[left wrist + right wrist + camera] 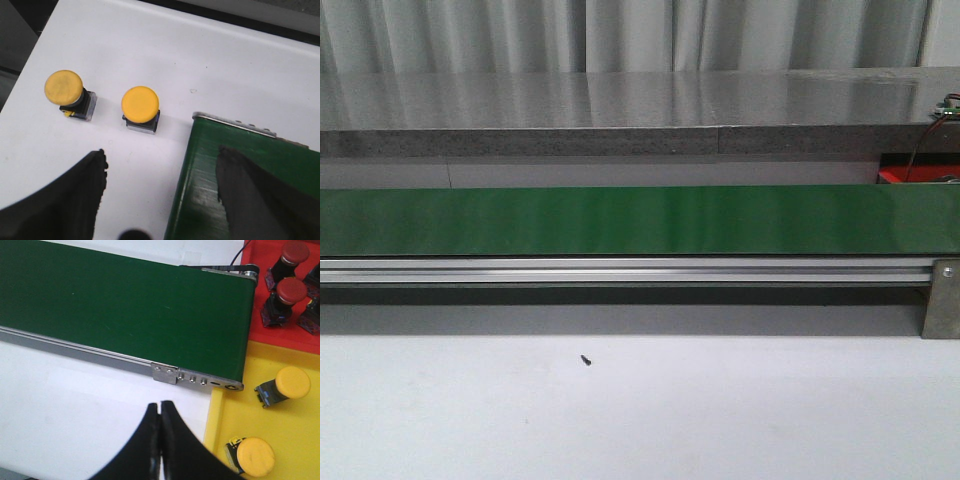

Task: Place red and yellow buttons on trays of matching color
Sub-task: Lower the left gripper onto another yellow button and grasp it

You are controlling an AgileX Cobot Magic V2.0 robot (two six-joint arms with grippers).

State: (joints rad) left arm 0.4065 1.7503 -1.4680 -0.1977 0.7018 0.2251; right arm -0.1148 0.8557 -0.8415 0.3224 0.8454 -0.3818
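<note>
No writing shows on yellow buttons [140,103] or green belt [620,220].

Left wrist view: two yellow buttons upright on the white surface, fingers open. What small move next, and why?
Probably lower the open left gripper toward the nearer yellow button. It stands upright and clear of the other yellow button and the green belt, while the fingers hold nothing.

The left gripper [160,190], with broad matte black fingers [70,200], stands with its jaws spread wide apart and nothing between them. The right gripper [160,412], whose curved black fingers [142,445] taper upward, has its tips pressed together with only a thin seam between them, holding nothing. Neither arm shows in the front view.
</note>
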